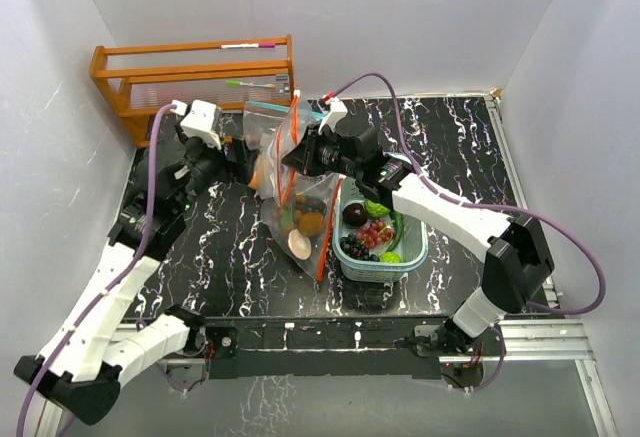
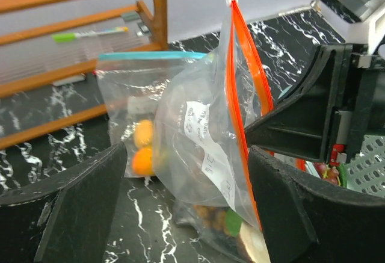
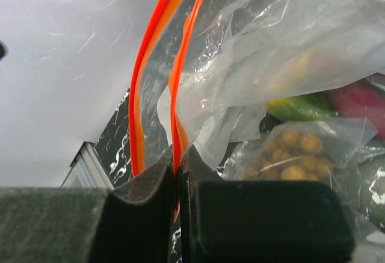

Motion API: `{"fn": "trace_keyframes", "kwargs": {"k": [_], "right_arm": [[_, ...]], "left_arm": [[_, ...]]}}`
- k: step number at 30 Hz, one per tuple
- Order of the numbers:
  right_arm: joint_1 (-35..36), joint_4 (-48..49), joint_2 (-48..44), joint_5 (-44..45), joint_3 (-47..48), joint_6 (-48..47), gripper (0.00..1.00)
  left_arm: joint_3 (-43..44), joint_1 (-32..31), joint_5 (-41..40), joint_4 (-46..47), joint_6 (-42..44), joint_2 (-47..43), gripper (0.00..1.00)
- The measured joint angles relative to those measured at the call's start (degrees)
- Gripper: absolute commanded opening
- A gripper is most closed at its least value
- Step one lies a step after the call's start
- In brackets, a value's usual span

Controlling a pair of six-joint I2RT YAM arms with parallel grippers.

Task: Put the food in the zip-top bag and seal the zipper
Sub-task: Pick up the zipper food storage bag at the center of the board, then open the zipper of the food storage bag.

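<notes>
The clear zip-top bag [image 1: 290, 192] with an orange zipper [image 2: 239, 88] hangs upright over the table's middle. Through its wall shows an orange piece [image 1: 311, 223]; brown nuts [image 3: 295, 154] and a green piece [image 3: 301, 106] of the food lie in another bag below it. My right gripper [image 1: 303, 152] is shut on one zipper strip [image 3: 178, 124]; the other strip [image 3: 138, 124] stands apart, so the mouth gapes. My left gripper [image 2: 186, 209] is open and straddles the bag's upper part. Its left finger [image 2: 78, 209] is clear of the plastic; its right finger [image 2: 307, 215] is still some way from the zipper edge. More food lies in the teal basket [image 1: 420, 247]: grapes [image 1: 372, 232], a dark red piece [image 1: 353, 214], green pieces [image 1: 390, 257].
A second clear bag with a blue zipper [image 2: 150, 55], holding orange fruit [image 2: 143, 160], lies behind the first. A wooden rack [image 1: 190, 77] with markers stands at the back left. White walls close in the black marbled table [image 1: 200, 257].
</notes>
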Motion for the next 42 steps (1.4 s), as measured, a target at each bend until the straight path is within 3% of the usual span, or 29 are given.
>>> {"fn": "trace_keyframes", "kwargs": {"k": [19,26,31,42], "right_arm": [[1.64,-2.93,-3.3,-1.88,-0.68,-0.44,0.08],[2.71,-5.66,-3.32,-2.73,-0.63,-1.53,0.08],[2.97,-6.01,-3.8,-2.73,-0.63,-1.6,0.08],[2.97,-8.44,-6.03,-3.02,0.07,-1.99,0.08]], "left_arm": [[-5.11,0.0,12.92,15.69,-9.84,8.17,0.77],[-6.36,0.0,14.47,17.97,-11.3,10.86,0.64],[-7.45,0.0,14.93,18.75,-11.72,11.08,0.49],[-9.14,0.0,15.56,19.32,-11.78,11.13,0.51]]}}
